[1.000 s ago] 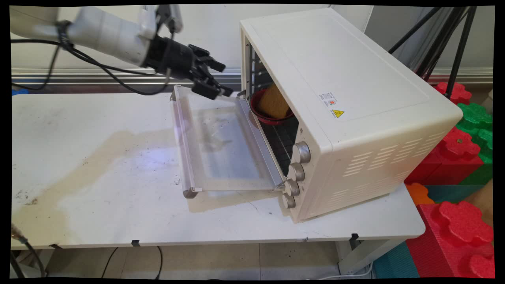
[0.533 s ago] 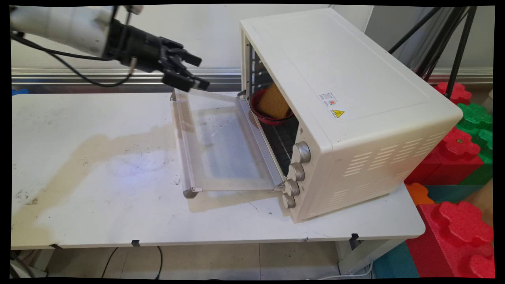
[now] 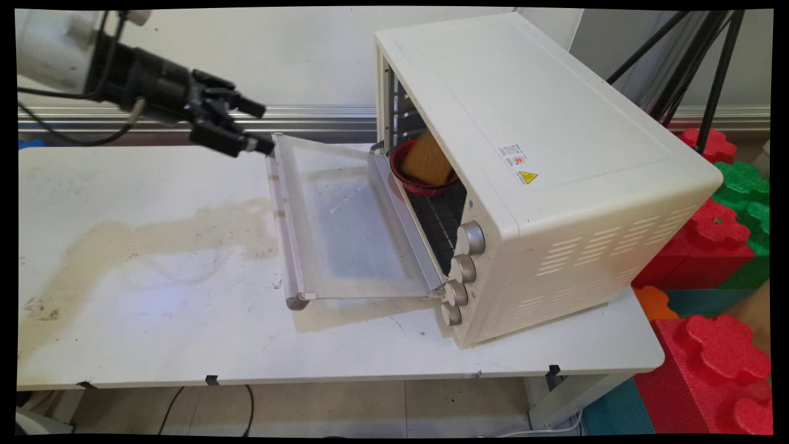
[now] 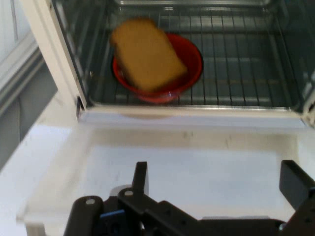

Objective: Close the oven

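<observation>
The tool (image 3: 259, 128) hangs in the air above the far left part of the tabletop (image 3: 154, 296), just off the far outer corner of the toaster oven's open door (image 3: 345, 228). Its two fingers (image 4: 297, 183) stand wide apart with nothing between them — it holds nothing and touches nothing. It points toward the oven mouth, and in the hand view the door lies flat below the fingers with the oven cavity straight ahead.

The cream-white toaster oven (image 3: 542, 154) stands on the right part of the tabletop, turned at an angle so that its opening faces left. Its glass door is folded all the way down, level with the tabletop, with a silver handle bar (image 3: 285, 228) along its outer edge. Four silver knobs (image 3: 470, 238) run down the front panel on the near side of the opening.

Inside, on the wire rack (image 4: 236, 64), sits a red bowl (image 4: 189, 66), and a slice of brown bread (image 4: 147, 51) leans tilted in it, overhanging the rim toward the far side wall of the oven. The bowl is at the far end of the rack in the main view, just inside the opening.

The arm's shadow (image 3: 123, 237) spreads across the tabletop left of the door. Red and green foam blocks (image 3: 715, 240) are stacked to the right, beyond the tabletop's edge — black tripod legs (image 3: 696, 68) rise behind them.
</observation>
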Motion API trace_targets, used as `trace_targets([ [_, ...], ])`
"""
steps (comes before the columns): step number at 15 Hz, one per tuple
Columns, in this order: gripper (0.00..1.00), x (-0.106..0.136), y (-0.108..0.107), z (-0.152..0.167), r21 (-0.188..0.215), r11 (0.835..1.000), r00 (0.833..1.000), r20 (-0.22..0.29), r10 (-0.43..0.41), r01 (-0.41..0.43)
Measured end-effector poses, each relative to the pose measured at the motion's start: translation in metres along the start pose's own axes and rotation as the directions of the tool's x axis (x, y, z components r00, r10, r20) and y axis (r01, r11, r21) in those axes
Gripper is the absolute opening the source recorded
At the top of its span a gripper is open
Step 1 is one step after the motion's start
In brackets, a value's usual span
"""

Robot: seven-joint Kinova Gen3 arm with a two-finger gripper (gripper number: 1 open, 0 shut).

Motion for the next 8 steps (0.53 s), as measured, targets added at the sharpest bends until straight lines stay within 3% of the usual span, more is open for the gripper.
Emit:
trace_targets([
  [8, 1.0, -0.045, 0.012, -0.027, -0.024, 1.0, 0.994, 0.106, -0.001, 0.003],
])
